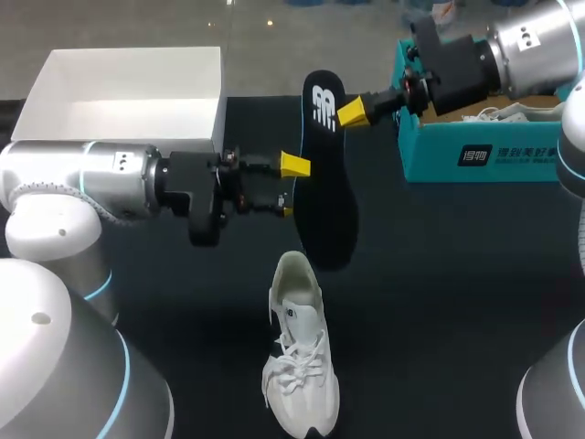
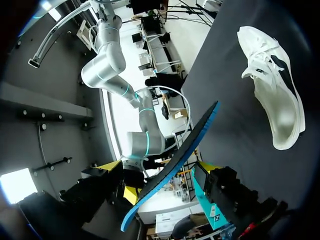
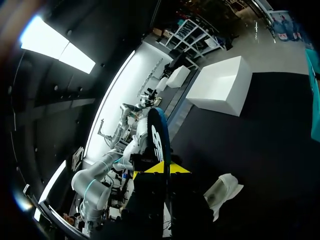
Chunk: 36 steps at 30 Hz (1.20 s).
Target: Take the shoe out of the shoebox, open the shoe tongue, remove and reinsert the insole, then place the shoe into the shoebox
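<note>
Black insole (image 2: 192,135) edge-on between parted tips of the left gripper (image 2: 160,166), white shoe (image 2: 272,85) lying on dark table (image 2: 225,125) beyond

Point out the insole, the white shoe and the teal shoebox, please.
insole (image 1: 325,187), head view, its dark middle.
white shoe (image 1: 302,357), head view, its laces.
teal shoebox (image 1: 430,160), head view, its front wall.

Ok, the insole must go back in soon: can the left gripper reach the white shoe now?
Probably yes: the shoe lies alone on bare table near the left gripper, whose open fingers straddle the insole.
</note>
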Tool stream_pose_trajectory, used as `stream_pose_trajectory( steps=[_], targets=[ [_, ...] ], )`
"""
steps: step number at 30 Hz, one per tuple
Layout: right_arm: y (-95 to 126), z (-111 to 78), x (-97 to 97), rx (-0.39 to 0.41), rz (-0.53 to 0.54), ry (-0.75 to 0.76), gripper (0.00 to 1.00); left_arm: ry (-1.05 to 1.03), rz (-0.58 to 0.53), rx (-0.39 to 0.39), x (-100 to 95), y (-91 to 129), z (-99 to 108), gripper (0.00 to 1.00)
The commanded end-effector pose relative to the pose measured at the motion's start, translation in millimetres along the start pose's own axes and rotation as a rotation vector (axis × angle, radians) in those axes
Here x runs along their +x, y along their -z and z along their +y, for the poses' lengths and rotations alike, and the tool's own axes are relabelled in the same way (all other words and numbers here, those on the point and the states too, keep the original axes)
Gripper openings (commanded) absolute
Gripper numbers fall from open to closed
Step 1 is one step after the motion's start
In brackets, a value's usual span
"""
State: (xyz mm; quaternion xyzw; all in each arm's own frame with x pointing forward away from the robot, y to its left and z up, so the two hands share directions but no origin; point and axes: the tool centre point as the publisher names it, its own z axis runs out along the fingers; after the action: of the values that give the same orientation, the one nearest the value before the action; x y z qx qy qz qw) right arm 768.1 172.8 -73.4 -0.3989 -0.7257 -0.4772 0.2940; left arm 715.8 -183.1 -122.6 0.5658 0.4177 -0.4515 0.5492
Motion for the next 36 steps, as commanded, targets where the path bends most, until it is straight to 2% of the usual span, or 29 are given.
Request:
stream_pose_trajectory(
  steps=[1, 22, 23, 24, 31, 35, 36],
  targets=[
    [-2.0, 1.0, -0.4, 0.0, 0.001, -0.001, 0.0, 0.014, -0.006, 0.003, 3.2, -3.4, 2.1, 0.0],
    [-10.8, 1.2, -5.0, -0.001, 0.023, -0.011, 0.0, 0.046, -0.007, -0.024, 7.6, 0.2, 5.4, 0.0],
    [-10.4, 1.0, -5.8, -0.001, 0.013, -0.022, 0.33, 0.049, -0.006, -0.023, 8.1, 1.0, 5.9, 0.0],
    [-9.5, 0.4, -6.8, -0.002, 0.01, -0.023, 1.0, 0.046, 0.0, -0.025, 9.1, 2.0, 6.2, 0.0],
    [7.4, 2.9, -5.6, -0.025, -0.111, 0.046, 1.0, 0.053, 0.026, -0.021, 17.3, 9.9, 12.0, 0.0],
    [15.7, 8.6, -1.9, -0.002, -0.173, 0.107, 1.0, 0.072, 0.035, -0.009, 23.0, 13.3, 13.7, 0.0],
    [16.9, 9.9, -1.1, 0.024, -0.197, 0.111, 1.0, 0.076, 0.04, -0.007, 25.0, 13.9, 14.3, 0.0]
  ],
)
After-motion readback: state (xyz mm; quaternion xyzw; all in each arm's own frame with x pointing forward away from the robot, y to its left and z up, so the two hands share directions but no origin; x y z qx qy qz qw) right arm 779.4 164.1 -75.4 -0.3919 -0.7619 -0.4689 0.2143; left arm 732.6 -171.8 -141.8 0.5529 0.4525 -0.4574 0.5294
